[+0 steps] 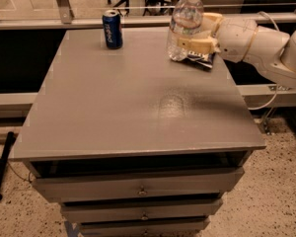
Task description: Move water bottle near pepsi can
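The water bottle (185,24) is a clear ribbed bottle with a white cap. It hangs upright above the back right of the grey table (133,102), held in my gripper (193,33). The gripper comes in from the right on a white arm, and its cream fingers (197,45) are shut around the bottle's middle. The pepsi can (112,29), dark blue with a silver top, stands upright at the table's back edge, left of centre, about a bottle's height to the left of the bottle.
A dark blue chip bag (201,59) lies at the back right, mostly hidden behind the bottle and gripper. The table has drawers (138,187) below its front edge. A rail and glass run behind the table.
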Robot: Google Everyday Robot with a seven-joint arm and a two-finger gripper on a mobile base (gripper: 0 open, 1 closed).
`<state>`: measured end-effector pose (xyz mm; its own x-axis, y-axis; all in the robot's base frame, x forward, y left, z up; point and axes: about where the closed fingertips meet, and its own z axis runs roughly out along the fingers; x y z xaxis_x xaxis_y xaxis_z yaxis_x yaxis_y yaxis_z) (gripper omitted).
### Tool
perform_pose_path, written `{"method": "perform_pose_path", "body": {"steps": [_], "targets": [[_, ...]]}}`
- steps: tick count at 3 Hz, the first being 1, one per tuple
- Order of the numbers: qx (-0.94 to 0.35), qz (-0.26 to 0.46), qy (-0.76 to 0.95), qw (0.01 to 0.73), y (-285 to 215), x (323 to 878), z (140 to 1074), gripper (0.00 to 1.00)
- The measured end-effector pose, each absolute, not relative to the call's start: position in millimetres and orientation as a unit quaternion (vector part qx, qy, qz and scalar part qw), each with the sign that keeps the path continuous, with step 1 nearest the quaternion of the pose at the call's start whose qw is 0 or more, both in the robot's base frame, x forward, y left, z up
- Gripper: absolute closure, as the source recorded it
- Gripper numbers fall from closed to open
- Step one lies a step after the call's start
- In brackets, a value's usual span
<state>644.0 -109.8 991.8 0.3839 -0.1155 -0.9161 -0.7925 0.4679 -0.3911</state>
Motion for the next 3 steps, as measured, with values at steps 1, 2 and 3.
{"method": "perform_pose_path", "body": {"steps": [1, 2, 3], "targets": [[-0.446, 0.236, 0.497, 0.705, -115.6, 696.3, 1001.0, 1.00], [-0.453, 0.244, 0.512, 0.687, -99.7, 748.0, 998.3, 1.00], [-0.474, 0.242, 0.540, 0.653, -79.7, 779.9, 986.9, 1.00]]}}
